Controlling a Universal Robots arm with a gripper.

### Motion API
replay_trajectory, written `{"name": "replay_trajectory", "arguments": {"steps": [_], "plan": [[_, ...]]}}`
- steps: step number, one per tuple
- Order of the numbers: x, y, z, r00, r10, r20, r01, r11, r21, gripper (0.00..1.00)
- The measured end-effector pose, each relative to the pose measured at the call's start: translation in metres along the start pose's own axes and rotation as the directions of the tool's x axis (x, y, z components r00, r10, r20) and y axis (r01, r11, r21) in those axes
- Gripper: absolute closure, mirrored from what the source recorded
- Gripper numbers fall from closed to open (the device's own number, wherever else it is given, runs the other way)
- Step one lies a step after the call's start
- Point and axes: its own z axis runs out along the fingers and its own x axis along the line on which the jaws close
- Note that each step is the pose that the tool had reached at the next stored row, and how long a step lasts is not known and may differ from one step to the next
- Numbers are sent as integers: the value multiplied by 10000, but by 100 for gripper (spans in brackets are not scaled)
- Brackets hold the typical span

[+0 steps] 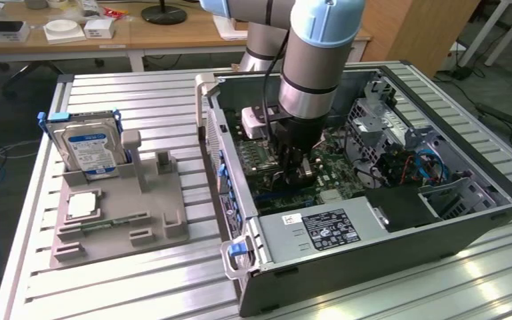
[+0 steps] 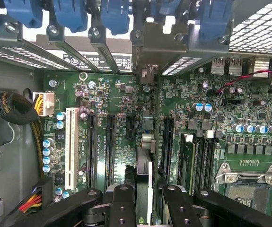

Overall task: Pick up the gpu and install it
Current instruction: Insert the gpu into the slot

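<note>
The gpu [image 2: 144,142] appears edge-on in the wrist view, as a thin dark card standing upright on the green motherboard [image 2: 107,94] among the long expansion slots. Its silver bracket end [image 2: 147,71] reaches the case's rear slot openings. My gripper [image 2: 145,208] is shut on the gpu, with a black finger [image 2: 122,205] on either side of the card's upper edge. In the exterior view the gripper [image 1: 296,172] is deep inside the open computer case [image 1: 469,220], right down at the motherboard [image 1: 327,167], and the arm hides the card there.
A grey parts holder [image 1: 149,200] lies at the exterior view's left with a silver hard drive [image 1: 90,150] standing in it and a small green RAM stick [image 1: 114,222]. Blue slot latches [image 2: 69,14], cable bundles [image 2: 17,111] and the power supply [image 1: 327,230] crowd the case.
</note>
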Motion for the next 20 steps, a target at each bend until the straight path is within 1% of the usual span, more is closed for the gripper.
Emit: {"name": "replay_trajectory", "arguments": {"steps": [7, 16, 20], "plan": [[0, 11, 4, 10000, 4, -1, -4, 10000, -1, 73], [0, 12, 52, 10000, 2, -3, -2, 10000, 0, 73], [0, 12, 55, 10000, 3, -2, -3, 10000, 0, 73]]}}
